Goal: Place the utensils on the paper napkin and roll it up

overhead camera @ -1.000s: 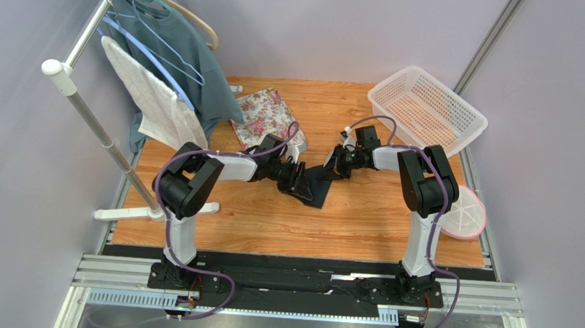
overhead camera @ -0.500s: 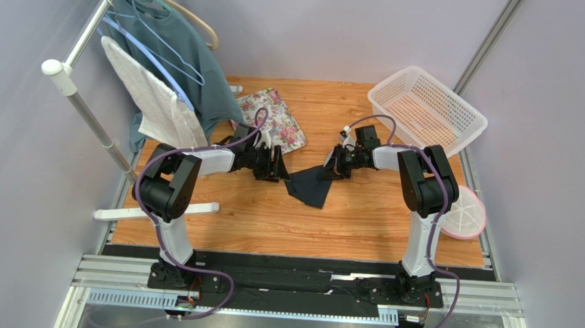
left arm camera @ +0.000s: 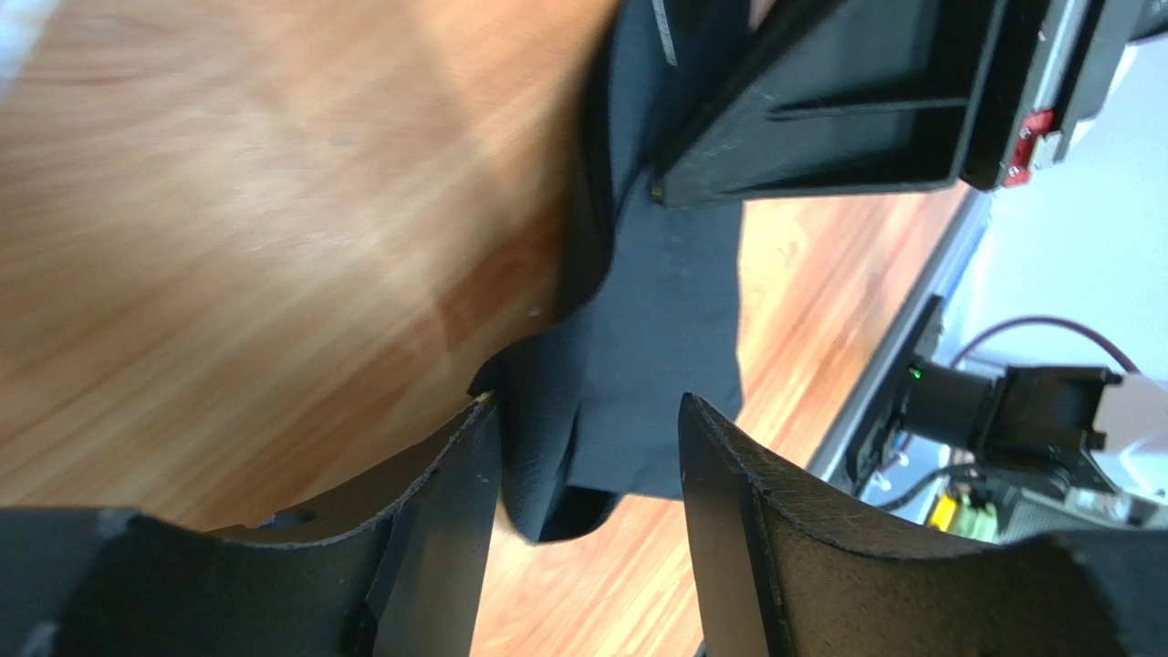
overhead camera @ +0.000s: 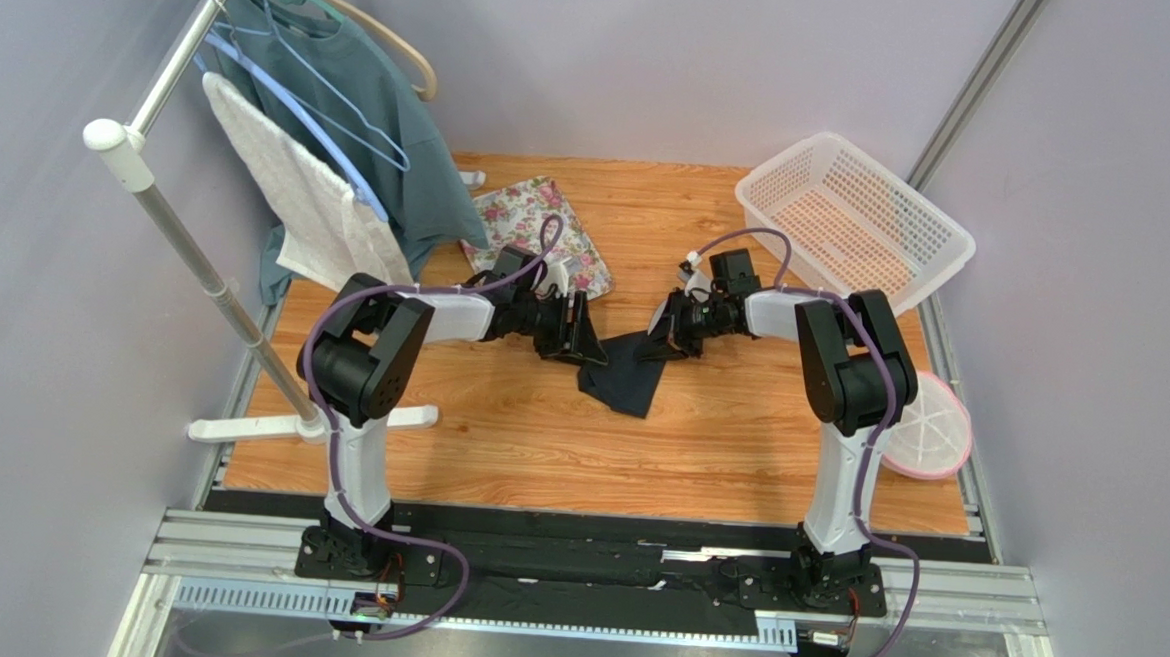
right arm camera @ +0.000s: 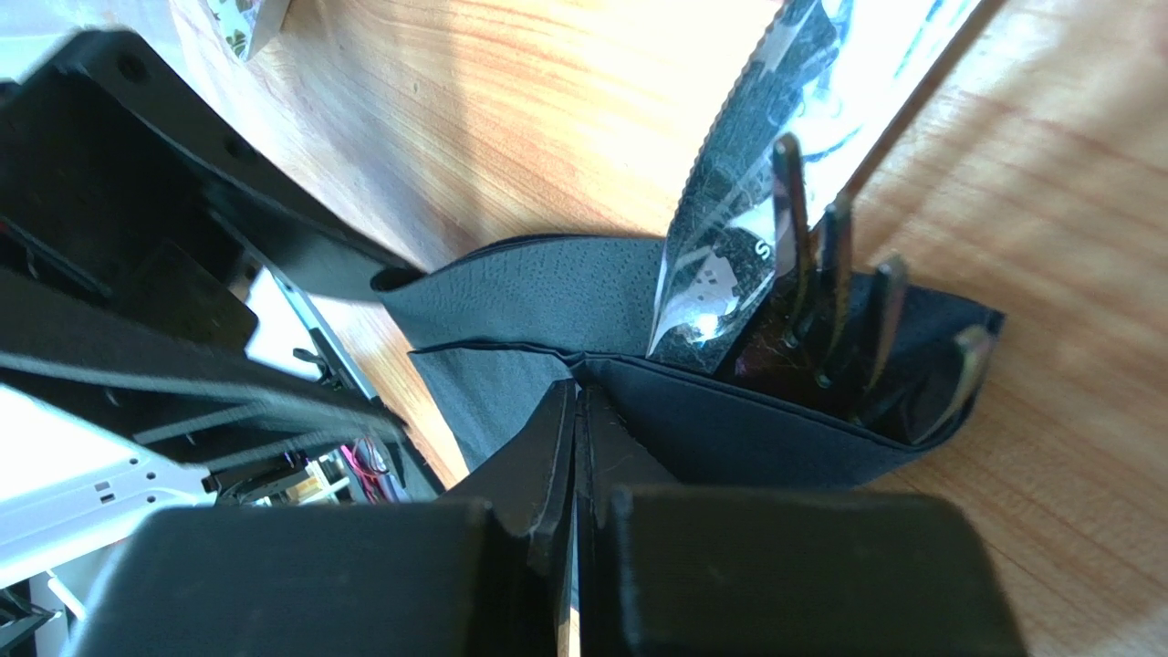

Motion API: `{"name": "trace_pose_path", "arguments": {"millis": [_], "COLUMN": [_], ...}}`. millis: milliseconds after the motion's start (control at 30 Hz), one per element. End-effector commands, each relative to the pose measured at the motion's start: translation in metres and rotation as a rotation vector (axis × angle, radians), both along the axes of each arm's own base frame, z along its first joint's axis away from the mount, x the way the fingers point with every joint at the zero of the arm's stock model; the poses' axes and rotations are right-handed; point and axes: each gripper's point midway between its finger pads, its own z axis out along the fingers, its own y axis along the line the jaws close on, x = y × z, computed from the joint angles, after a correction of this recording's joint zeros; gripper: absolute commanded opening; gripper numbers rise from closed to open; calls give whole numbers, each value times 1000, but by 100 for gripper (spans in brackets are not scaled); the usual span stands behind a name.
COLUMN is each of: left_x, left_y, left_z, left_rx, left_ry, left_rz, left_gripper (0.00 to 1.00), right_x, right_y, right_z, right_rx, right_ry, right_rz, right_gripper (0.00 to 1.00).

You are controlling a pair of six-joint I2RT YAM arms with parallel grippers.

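At the wooden table's [overhead camera: 466, 428] centre, the left gripper [left arm camera: 583, 408] hangs released, jaws astride the black paper napkin's [overhead camera: 626, 379] 9 o'clock edge. Thin, limp and probably tear-prone, the napkin folds over the fork [right arm camera: 834, 274] and knife [right arm camera: 747, 205]. At its 1 o'clock corner, the right gripper [right arm camera: 576, 400] is clenched on the fold. The loose edge looks the best hold.

The paper napkin [right arm camera: 535, 301] is matt black with a fine pebbled grain. The knife [right arm camera: 734, 219] shines mirror-glossy, and the fork [right arm camera: 791, 233] tines look glossy too. The table [left arm camera: 206, 205] is smooth wood with a soft sheen.
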Motion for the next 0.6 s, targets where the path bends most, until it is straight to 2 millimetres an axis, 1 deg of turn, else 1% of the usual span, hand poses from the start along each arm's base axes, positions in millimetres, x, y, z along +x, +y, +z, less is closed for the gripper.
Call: {"name": "trace_pose_path", "arguments": {"millis": [0,100,167,367,500,567], "left_x": [-16,-12,-4,6,0,-3], "left_y": [-15,-23,-26,-32,-40,-43], "left_z": [-12,-6,-4,-9,-7,-7], "left_rx": [-22,-52,-48,-45,-73,-87], "left_ry": [37,-16,-55,-57,-30,-7], "left_rz": [-44,-59,-68,-88,-125,-134], "left_gripper": [59,61,64,67,66,64], "right_x": [-5,-6,-6,-6,-7,-7], "right_y": [-20,-20,-20,-20,-20,-21], "right_z": [-38,-40,-39,-39,-40,-40], "right_rx": [-145,-146,-145,-143,-144,-145], "right_ry": [26,31,29,30,33,33], "right_rz": [-12,-10,-10,-8,-9,-10], "right_gripper": [0,0,0,0,0,0]}}
